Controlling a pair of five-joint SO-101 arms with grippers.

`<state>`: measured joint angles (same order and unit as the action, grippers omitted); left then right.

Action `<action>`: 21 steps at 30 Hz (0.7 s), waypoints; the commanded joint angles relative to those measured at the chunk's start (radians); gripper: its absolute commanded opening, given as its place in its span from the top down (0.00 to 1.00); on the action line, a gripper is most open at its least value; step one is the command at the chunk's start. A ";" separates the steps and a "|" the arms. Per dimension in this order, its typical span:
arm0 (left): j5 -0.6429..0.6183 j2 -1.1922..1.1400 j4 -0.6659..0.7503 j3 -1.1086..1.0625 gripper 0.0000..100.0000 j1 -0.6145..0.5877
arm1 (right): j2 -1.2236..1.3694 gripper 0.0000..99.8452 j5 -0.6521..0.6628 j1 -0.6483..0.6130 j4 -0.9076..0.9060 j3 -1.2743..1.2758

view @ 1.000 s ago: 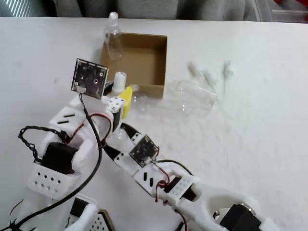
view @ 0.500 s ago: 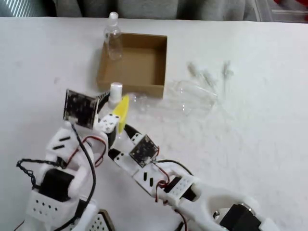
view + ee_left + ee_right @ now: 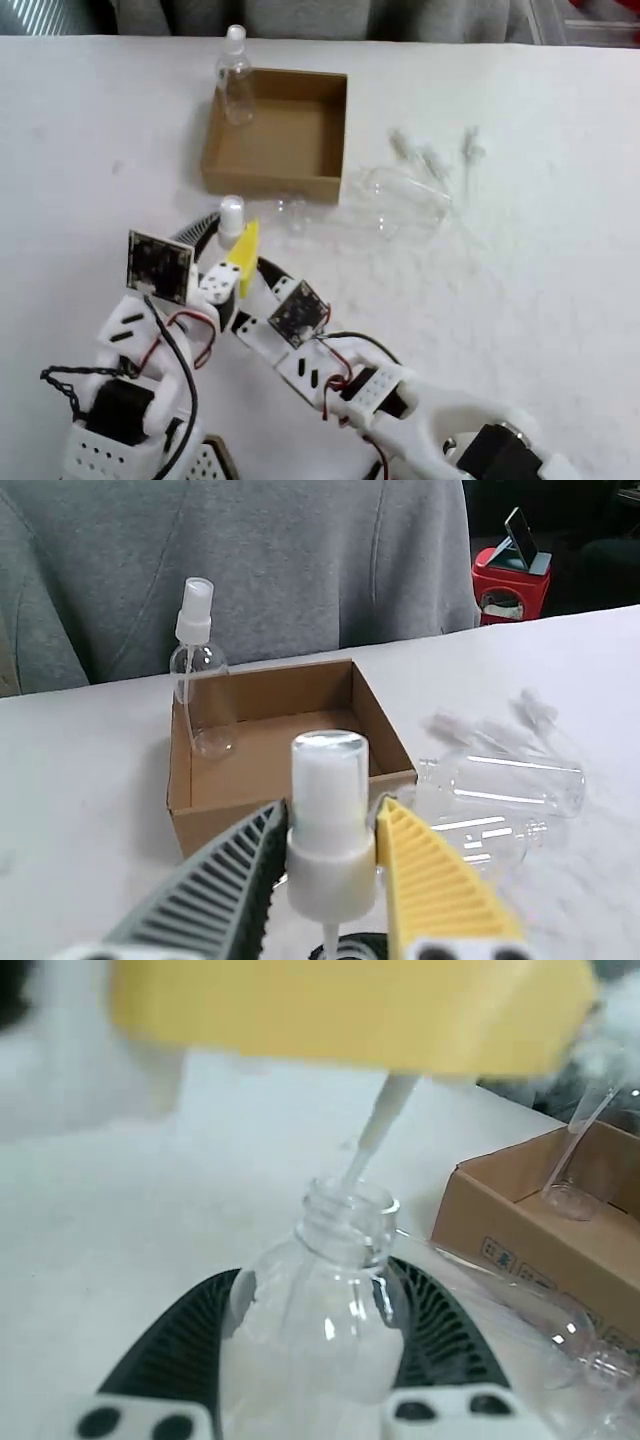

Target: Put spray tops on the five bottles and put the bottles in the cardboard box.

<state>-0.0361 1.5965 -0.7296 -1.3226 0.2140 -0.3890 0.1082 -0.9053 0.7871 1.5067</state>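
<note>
My left gripper is shut on a white spray top, held upright between its grey and yellow fingers; in the high view the spray top sits in front of the cardboard box. My right gripper is shut on a clear bottle with an open neck, and the spray top's tube hangs into that neck. One capped bottle stands in the box's far left corner. Clear bottles lie right of the box, with loose spray tops beyond them.
Grey cloth hangs behind the table's far edge. A red object stands at the back right. White tabletop stretches right of the lying bottles.
My left arm has pulled back from the box toward the near side, lowering the spray top over the bottle held by the right gripper. The right arm stayed still.
</note>
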 commanded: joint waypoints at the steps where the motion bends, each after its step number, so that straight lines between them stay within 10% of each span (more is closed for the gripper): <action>1: 0.009 0.074 0.008 -0.026 0.85 -0.016 | -0.030 0.98 0.012 0.004 -0.002 -0.006; 21: 0.009 0.236 0.009 -0.213 0.85 -0.013 | -0.031 0.98 0.012 0.036 0.005 -0.011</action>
<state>-0.0361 1.8174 -0.7296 -1.5420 0.2110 -0.3874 0.1097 -0.8930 0.7871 1.5067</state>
